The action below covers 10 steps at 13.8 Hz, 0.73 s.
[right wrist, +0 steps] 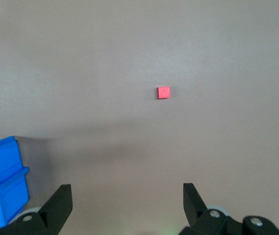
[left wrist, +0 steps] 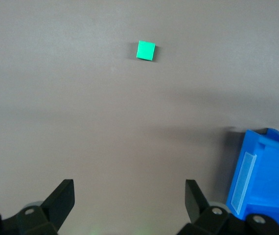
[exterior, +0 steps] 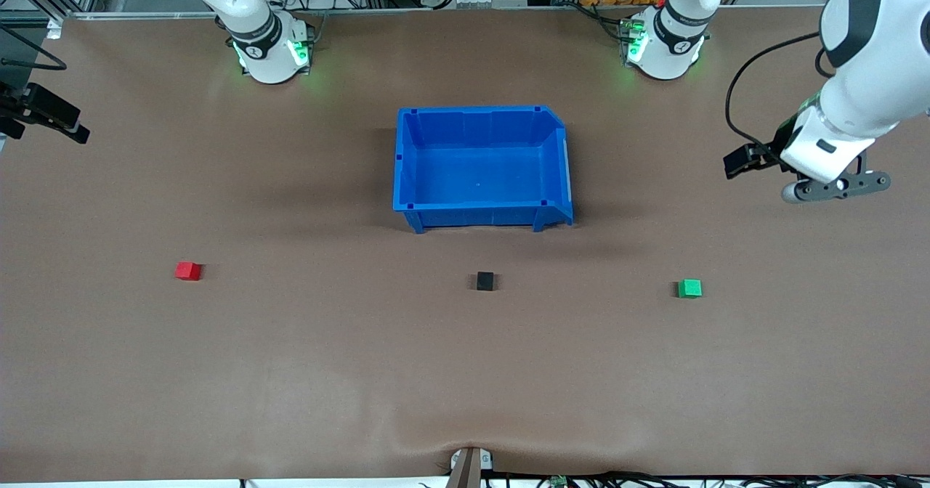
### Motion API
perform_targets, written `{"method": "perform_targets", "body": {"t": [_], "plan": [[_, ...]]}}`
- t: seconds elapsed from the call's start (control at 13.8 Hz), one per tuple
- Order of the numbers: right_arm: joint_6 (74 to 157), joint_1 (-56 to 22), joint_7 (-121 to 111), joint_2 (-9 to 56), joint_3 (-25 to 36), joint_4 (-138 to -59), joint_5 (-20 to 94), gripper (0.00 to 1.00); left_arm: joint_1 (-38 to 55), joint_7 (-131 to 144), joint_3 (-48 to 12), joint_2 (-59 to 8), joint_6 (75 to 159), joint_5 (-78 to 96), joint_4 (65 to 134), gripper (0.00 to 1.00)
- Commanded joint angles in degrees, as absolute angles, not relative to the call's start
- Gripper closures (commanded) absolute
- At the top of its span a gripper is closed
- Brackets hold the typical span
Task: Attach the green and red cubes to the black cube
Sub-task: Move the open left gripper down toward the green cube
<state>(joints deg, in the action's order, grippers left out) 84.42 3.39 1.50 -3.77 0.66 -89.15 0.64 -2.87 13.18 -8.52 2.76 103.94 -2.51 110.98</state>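
Three tiny cubes lie in a row on the brown table, nearer the front camera than the bin. The black cube (exterior: 485,281) is in the middle. The red cube (exterior: 187,271) (right wrist: 163,92) lies toward the right arm's end, the green cube (exterior: 689,288) (left wrist: 146,50) toward the left arm's end. My left gripper (exterior: 737,161) (left wrist: 129,188) hangs open and empty above bare table, well apart from the green cube. At the view's edge, my right gripper (exterior: 73,128) (right wrist: 126,188) is open and empty too, high over the table and away from the red cube.
An empty blue bin (exterior: 479,216) (left wrist: 267,171) (right wrist: 5,171) stands mid-table, between the arm bases and the cube row. Brown table surface stretches around all three cubes. A small clamp (exterior: 468,462) sits at the table's front edge.
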Motion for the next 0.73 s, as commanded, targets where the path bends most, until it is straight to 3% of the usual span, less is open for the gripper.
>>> {"method": "perform_targets", "body": {"t": [0.0, 0.65], "plan": [[83.8, 4.0, 1.6, -3.4, 0.2, -89.0, 0.1, 0.00, -3.6, 12.4, -8.9, 0.8, 106.3, -3.3, 111.1, 0.00], [83.6, 3.6, 1.6, -2.8, 0.2, -89.1, 0.1, 0.00, -3.9, 12.4, -8.8, -7.1, 121.9, -3.5, 115.2, 0.00]]}}
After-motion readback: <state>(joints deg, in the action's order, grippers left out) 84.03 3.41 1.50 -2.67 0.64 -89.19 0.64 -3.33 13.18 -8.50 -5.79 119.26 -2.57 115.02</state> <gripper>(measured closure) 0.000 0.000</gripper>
